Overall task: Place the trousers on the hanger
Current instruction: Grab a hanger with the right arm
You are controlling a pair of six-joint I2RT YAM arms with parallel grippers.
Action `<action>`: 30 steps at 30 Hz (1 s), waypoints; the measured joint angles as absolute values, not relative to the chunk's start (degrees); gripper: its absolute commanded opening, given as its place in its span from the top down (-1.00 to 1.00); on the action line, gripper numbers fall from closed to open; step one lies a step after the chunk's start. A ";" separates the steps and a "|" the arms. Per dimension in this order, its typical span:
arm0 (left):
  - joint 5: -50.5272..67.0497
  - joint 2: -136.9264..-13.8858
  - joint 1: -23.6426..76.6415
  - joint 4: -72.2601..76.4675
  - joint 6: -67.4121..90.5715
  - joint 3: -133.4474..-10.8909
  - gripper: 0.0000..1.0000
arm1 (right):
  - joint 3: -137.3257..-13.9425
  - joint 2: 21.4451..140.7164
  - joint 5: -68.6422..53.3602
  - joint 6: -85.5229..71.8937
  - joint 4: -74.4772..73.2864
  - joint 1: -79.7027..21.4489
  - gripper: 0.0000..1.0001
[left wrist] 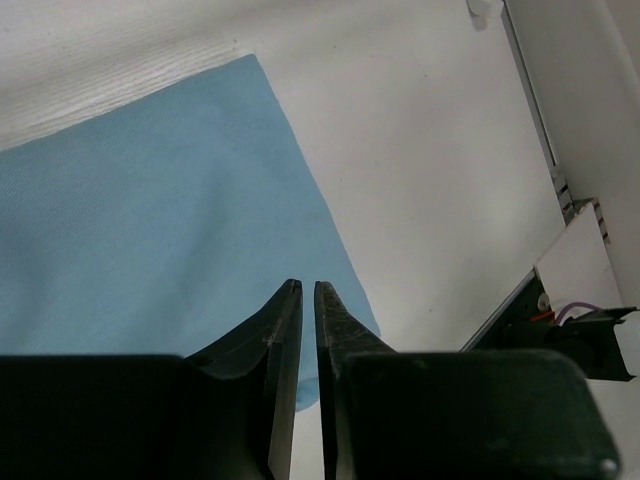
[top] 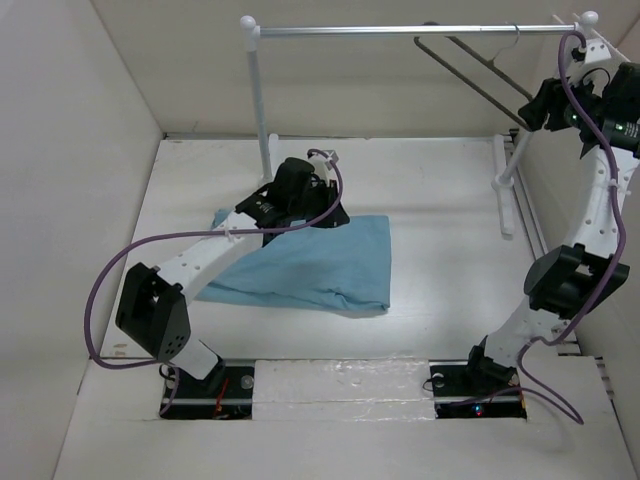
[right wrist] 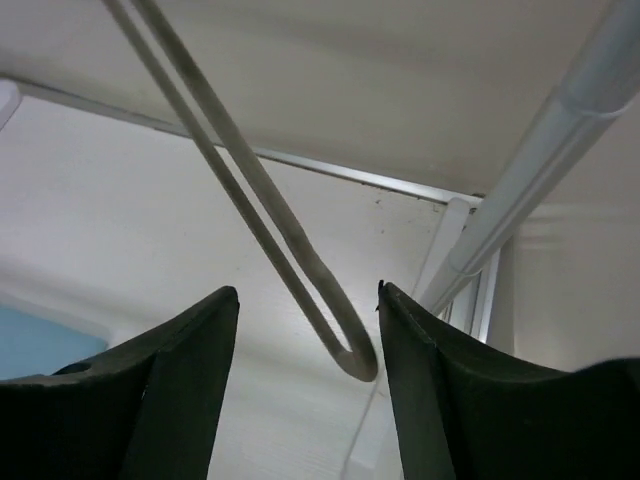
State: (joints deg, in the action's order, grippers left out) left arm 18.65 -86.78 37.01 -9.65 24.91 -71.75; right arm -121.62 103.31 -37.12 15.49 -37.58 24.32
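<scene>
The light blue trousers lie folded flat on the white table, left of centre; in the left wrist view the trousers fill the left half. My left gripper hovers over their far edge. In its own view the left gripper has only a thin slit between its jaws, with nothing in them. The dark grey hanger hangs from the rail at top right. My right gripper is raised at its lower end. The right gripper stands open with the looped end of the hanger between its fingers, close to the right finger.
The white rail with ball-topped posts spans the back; its left post stands behind the trousers and its right foot lies on the table. White walls close in left, right and behind. The right arm's base shows in the left wrist view.
</scene>
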 measured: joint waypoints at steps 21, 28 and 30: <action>17.87 -89.38 37.01 -13.50 25.58 -76.82 0.45 | -109.49 93.93 -38.59 16.47 -30.33 20.14 1.00; 17.69 -89.47 37.01 -15.90 26.06 -88.03 0.36 | -103.18 81.91 -27.99 16.58 -26.57 14.00 1.00; 18.17 -89.47 37.01 -16.16 26.41 -90.56 0.36 | -99.02 78.72 -26.35 16.56 -25.21 14.00 1.00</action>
State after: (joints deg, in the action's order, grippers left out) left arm 18.17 -89.47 37.01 -16.16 26.41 -90.56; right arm -99.02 78.72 -26.35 16.56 -25.21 14.00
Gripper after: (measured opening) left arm 0.316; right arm 0.096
